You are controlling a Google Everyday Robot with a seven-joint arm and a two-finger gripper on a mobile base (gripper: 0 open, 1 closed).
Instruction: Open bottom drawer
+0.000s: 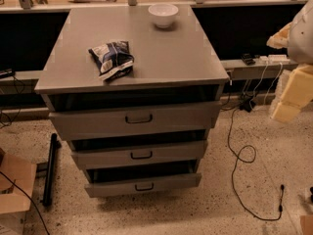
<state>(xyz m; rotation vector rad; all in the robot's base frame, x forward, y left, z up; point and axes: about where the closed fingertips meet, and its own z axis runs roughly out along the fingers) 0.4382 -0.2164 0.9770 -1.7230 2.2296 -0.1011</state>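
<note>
Three drawers: a grey cabinet (pixel 168 58) held a top drawer (pixel 98 124), a middle drawer (pixel 107 156) and the bottom drawer (pixel 117 186), stacked one under another.
Where the bottom drawer was: lowest in the cabinet, just above the speckled floor (pixel 205 209), directly under the middle drawer.
Progress: the bottom drawer appeared partly pulled out, with a dark strip of its inside showing above its front; the two drawers above showed similar gaps.
What was left: judged from that narrow strip, most of the pull probably remained, and nothing was touching the handle (pixel 144 186).
Facing: the flat front faced the camera, toward the lower edge of the view, so the drawer would slide out that way.
Long axis: the front ran left to right across the view, nearly level, its right end sitting a little higher than its left.
Handle: a small dark loop at the centre of the front, lying along the same left-to-right line.
Gripper: the gripper (pixel 288 99) hung at the right edge of the view, well apart from the cabinet and higher than the bottom drawer.
Gripper state: open; it had no hold on the drawer.
On top: a crumpled snack bag (pixel 111 58) lay near the front left and a white bowl (pixel 163 14) stood near the back.
Nearby: a black cable (pixel 234 146) trailed over the floor to the right of the cabinet.
</note>
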